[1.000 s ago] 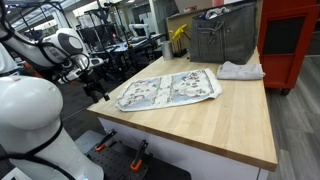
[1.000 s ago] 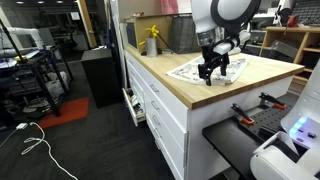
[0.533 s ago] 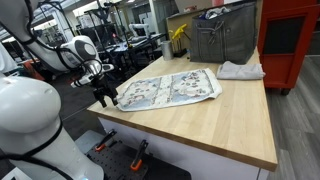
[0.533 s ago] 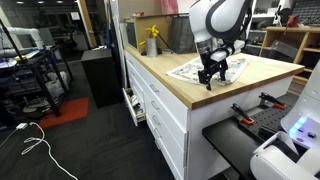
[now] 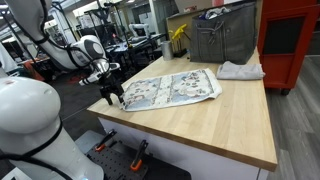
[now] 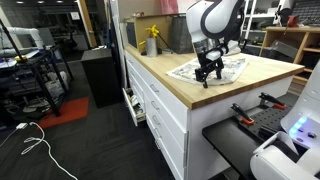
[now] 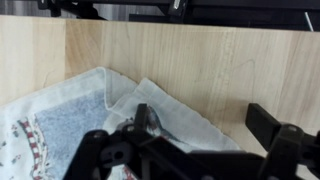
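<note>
A patterned white cloth lies spread on the wooden table; it also shows in an exterior view and in the wrist view. My gripper hangs open just above the cloth's near corner at the table's edge. In the wrist view my gripper has one finger over the folded corner of the cloth and the other finger over bare wood. Nothing is held between the fingers.
A crumpled white cloth lies at the far side of the table beside a grey bag. A yellow object stands near it. A red cabinet stands behind. Drawers run under the tabletop.
My gripper has moved in over the table edge and down onto the cloth's corner. It stays open. The cloth's near corner has been pushed in and bunched up.
</note>
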Motion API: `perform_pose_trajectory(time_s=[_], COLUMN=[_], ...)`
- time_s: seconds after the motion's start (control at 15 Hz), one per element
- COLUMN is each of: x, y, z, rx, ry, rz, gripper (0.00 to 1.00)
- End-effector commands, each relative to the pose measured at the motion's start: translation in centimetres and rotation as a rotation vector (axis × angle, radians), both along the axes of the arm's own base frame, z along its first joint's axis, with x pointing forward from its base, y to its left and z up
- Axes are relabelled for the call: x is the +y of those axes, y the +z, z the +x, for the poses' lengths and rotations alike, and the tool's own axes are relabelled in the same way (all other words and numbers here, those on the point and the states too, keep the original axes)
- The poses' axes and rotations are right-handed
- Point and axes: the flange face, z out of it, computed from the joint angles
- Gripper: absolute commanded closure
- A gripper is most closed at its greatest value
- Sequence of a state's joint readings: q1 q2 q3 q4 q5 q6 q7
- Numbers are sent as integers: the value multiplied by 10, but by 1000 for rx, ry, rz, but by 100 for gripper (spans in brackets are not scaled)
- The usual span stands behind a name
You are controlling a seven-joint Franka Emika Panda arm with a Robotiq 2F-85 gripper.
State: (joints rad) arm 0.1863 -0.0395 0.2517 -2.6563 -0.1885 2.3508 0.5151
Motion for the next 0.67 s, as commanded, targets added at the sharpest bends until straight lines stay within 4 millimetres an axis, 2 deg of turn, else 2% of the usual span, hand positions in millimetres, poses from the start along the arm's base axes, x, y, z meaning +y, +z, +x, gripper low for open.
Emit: perform_pose_trajectory(time_s=[0.0,0.27,0.6], x=[0,6,12], y=[-5,-10,-28], z=[12,11,12], rx=[-6,9,39], ry=[0,10,14], rz=[1,15,17], gripper=[0,0,0])
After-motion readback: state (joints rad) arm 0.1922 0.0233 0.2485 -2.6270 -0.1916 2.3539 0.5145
